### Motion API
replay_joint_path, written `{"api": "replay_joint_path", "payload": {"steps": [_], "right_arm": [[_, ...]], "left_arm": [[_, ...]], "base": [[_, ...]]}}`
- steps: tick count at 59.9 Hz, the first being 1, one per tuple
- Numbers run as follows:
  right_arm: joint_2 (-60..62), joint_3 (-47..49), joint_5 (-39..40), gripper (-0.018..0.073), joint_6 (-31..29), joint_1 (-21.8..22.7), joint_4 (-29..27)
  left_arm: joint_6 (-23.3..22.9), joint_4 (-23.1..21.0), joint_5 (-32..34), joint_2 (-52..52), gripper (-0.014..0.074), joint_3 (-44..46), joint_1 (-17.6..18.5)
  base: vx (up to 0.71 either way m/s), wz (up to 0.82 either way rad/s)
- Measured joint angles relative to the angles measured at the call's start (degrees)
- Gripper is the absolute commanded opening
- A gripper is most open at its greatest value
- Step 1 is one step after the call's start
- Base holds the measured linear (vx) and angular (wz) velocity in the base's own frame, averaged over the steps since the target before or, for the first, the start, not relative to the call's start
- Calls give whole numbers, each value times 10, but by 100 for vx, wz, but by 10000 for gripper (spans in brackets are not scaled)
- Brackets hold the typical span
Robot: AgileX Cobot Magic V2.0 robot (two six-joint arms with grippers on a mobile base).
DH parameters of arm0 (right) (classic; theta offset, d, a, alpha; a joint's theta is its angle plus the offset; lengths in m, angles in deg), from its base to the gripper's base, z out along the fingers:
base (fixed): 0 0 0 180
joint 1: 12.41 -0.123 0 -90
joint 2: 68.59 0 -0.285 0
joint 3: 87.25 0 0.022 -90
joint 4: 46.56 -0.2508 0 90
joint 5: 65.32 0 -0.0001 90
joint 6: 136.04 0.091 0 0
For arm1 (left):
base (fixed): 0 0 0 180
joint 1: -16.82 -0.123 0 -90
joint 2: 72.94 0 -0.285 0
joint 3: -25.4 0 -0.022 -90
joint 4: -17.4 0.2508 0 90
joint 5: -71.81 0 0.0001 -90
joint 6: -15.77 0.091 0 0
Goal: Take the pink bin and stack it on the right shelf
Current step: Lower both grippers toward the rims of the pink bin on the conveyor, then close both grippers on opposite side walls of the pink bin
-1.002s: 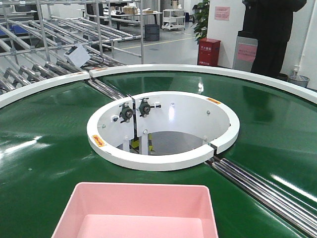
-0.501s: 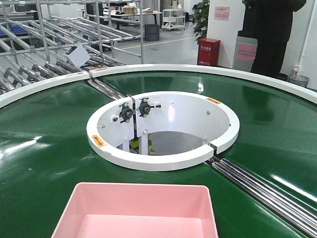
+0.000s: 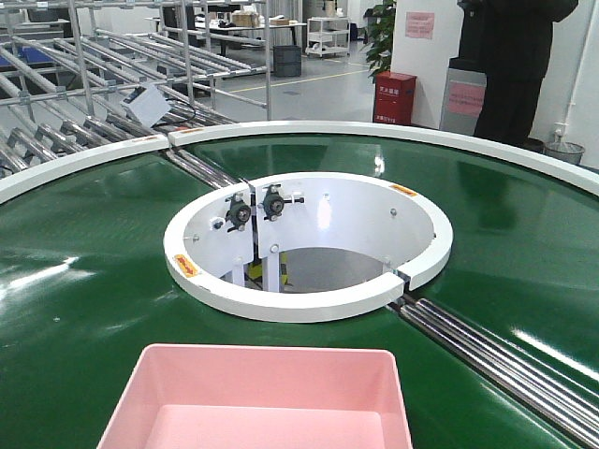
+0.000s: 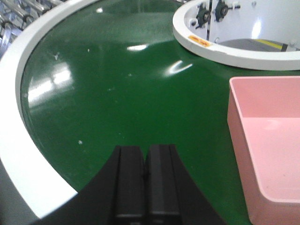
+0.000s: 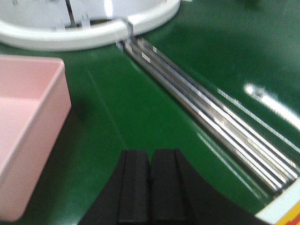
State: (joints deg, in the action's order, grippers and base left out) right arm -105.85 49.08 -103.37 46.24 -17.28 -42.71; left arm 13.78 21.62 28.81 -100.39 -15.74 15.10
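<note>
racks [image 3: 56,65] ahead-left | grey floor [image 3: 318,94] far ahead | red box [image 3: 394,97], plant [image 3: 379,28] ahead-right by white wall [image 3: 416,61] | glare on green belt [image 3: 84,290] below

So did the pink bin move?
No. The pink bin sits just as far below the white ring as before.

Front view faces ahead; wrist views flank pink bin [image 3: 262,379].
</note>
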Motion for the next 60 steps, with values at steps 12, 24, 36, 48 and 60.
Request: {"api": "replay_joint_path", "payload": {"steps": [12,24,36,48,60], "right_arm": [[-110,27,-53,342,-54,-13,-19],[-207,83,-89,676,-96,-111,-38],[-330,170,-141,700,-80,-162,-42],[-459,275,-163,629,-67,-164,-51],[-567,371,-200,590,-32,-164,-61]], "left_arm": [[51,-51,-48,-58,311,0,7],[151,-113,-50,-127,596,0,88],[165,-116,-54,-253,628,45,157],[143,-114,-69,-431,622,151,178],[65,-83,-96,-599,611,264,179]], "base": [[0,0],[0,0],[0,0],[0,0],[0,0]]}}
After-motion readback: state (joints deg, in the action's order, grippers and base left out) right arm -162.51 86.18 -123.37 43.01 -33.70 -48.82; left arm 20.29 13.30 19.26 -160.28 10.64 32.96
